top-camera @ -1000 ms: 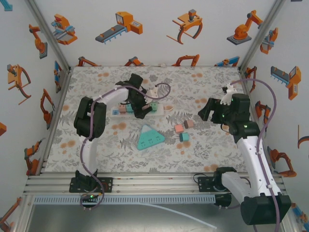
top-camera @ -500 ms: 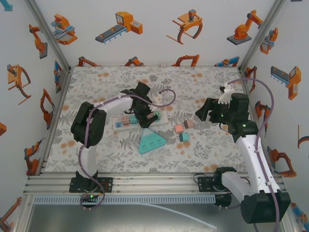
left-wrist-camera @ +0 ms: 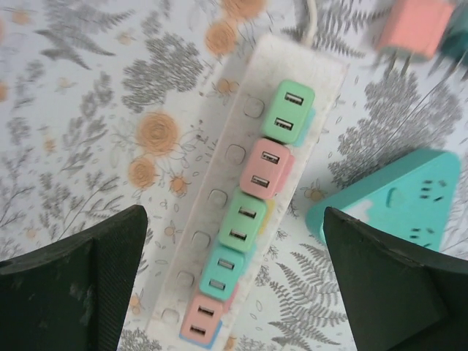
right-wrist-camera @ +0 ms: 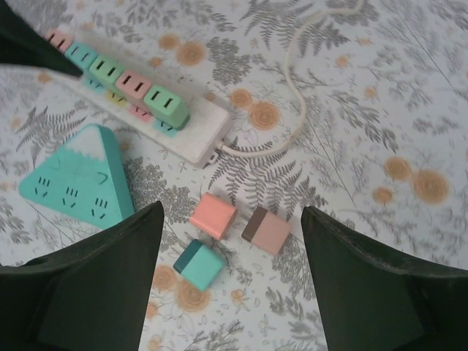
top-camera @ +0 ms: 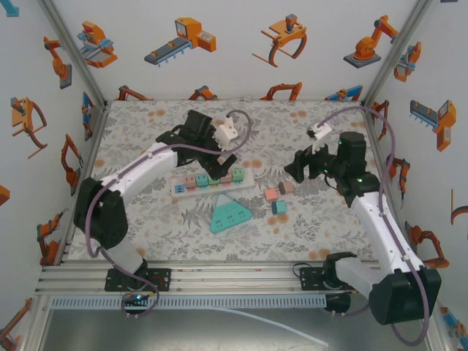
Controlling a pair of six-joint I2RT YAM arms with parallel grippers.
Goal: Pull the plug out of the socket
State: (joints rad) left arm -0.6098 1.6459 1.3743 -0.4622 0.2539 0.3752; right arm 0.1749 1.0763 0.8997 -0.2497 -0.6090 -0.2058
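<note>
Lifted off the power strip (top-camera: 212,179) lying midway between the table's side edges, the left pincer (left-wrist-camera: 234,219) now hangs released and empty over its five seated plugs (left-wrist-camera: 267,168), likely between pulls, needing to drop and clench one next; the right pincer (right-wrist-camera: 232,210) hovers part-open, empty.

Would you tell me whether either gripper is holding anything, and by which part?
Nothing is held. The left gripper hangs open above the power strip, the right gripper open above the loose plugs, with nothing between their fingers.
</note>
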